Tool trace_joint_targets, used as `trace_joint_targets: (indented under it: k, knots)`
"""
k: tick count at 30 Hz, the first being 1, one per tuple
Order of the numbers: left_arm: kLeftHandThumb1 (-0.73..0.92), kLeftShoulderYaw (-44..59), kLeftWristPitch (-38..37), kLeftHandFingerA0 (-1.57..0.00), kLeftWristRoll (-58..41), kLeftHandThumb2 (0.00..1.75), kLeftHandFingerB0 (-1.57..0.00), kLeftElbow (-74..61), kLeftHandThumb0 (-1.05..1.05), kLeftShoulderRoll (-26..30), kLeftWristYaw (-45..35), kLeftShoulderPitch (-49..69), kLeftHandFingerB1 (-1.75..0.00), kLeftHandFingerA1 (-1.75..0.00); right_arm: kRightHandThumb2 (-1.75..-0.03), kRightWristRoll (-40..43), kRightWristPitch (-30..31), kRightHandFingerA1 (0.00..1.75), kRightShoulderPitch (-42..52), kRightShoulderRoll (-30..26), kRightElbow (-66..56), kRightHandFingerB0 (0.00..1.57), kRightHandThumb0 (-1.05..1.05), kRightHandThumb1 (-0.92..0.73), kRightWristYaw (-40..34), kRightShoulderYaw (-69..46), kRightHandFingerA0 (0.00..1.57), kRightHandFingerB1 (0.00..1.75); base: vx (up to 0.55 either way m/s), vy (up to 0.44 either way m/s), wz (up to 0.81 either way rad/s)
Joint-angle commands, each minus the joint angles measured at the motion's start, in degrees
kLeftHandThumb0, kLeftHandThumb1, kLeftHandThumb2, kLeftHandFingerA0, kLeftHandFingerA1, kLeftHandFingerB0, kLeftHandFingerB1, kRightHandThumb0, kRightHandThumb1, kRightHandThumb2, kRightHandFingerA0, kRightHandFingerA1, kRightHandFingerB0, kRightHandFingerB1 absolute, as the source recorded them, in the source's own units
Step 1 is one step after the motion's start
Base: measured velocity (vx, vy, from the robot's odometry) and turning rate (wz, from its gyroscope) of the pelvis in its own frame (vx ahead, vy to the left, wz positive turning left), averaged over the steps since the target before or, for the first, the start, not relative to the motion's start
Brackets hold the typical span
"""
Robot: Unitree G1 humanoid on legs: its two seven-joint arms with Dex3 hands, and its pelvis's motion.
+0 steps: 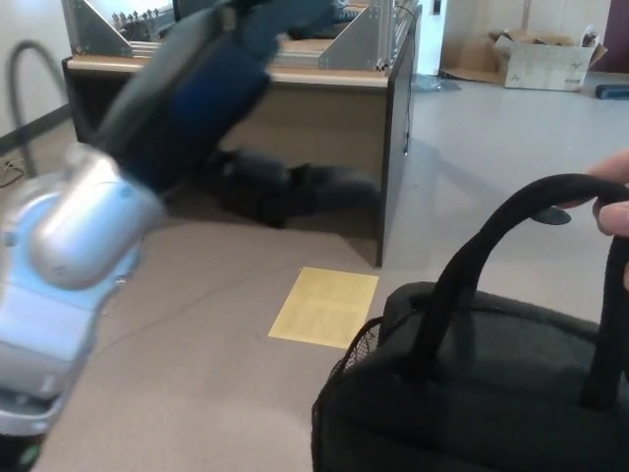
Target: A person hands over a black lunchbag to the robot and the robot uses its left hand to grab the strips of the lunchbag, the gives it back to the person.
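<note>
Dark desk [388,147] w/ light wood top stood at back on grey floor [491,197]. Metal frame [369,39] sat on desktop. Yellow sheet [325,308] lay flat on floor just in front of desk's right corner. Cardboard box [545,61] far back right, well apart from desk. Black round disc [550,218] on floor at right, partly hidden.
</note>
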Motion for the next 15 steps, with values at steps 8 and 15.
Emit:
trace_joint_targets:
  k: [8,15]
  knots:
    - [0.46,-7.75,12.83,-0.01,10.28,0.83,-0.04,-3.59,-0.74,-7.19,-0.86,0.04,-0.13,-0.08,-0.61,-0.62,-3.00,0.47,-2.30,-1.01,1.81,0.45,-0.51,-0.72,-0.18,0.44,0.51,0.43,0.00,0.000,0.00]
    - [0.46,-9.57,15.18,-0.02,13.17,0.85,-0.04,-4.30,-0.74,-8.83,-1.76,-0.06,-0.15,-0.13,-0.61,-1.09,-3.60,0.46,-3.61,-0.79,3.29,0.44,-0.54,-0.72,-0.52,0.82,0.51,0.42,0.00,0.000,0.00]
